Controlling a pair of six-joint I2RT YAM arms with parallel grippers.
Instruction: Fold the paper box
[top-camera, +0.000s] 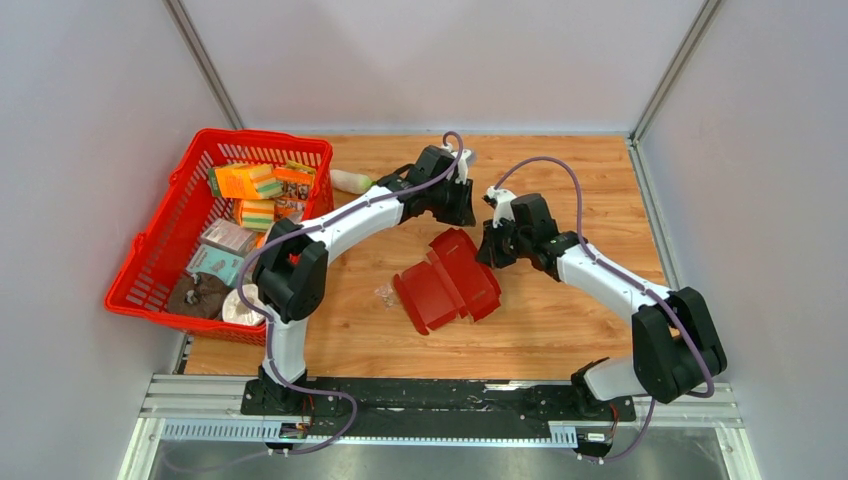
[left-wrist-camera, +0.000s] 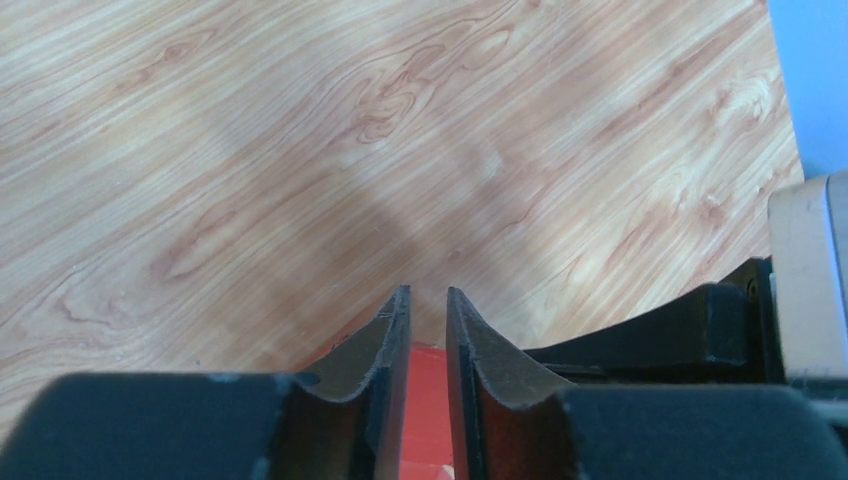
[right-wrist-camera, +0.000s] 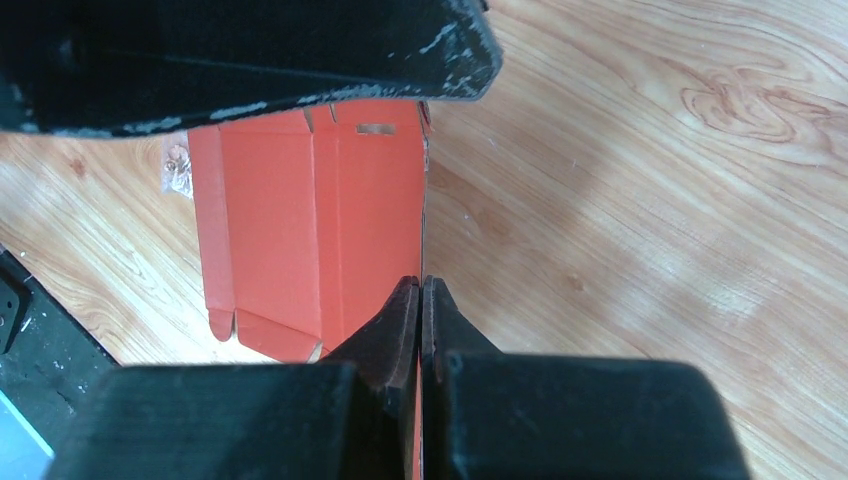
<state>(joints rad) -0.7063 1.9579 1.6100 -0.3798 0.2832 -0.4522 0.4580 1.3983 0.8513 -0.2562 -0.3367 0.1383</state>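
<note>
Red basket (top-camera: 262, 136) holding packets (top-camera: 246, 181), right tool (right-wrist-camera: 420, 284) pinched on paper box (right-wrist-camera: 300, 230) edge, left tool (left-wrist-camera: 428, 294) slightly parted

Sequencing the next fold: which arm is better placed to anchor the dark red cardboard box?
Probably right. The right arm's jaws are shut on an edge of the dark red creased cardboard box; the left arm's jaws stand apart, clamping nothing.

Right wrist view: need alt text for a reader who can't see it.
The right gripper is shut on the edge of the red paper box, whose creased panels stretch away over the wooden table. A black robot part crosses the top.
</note>
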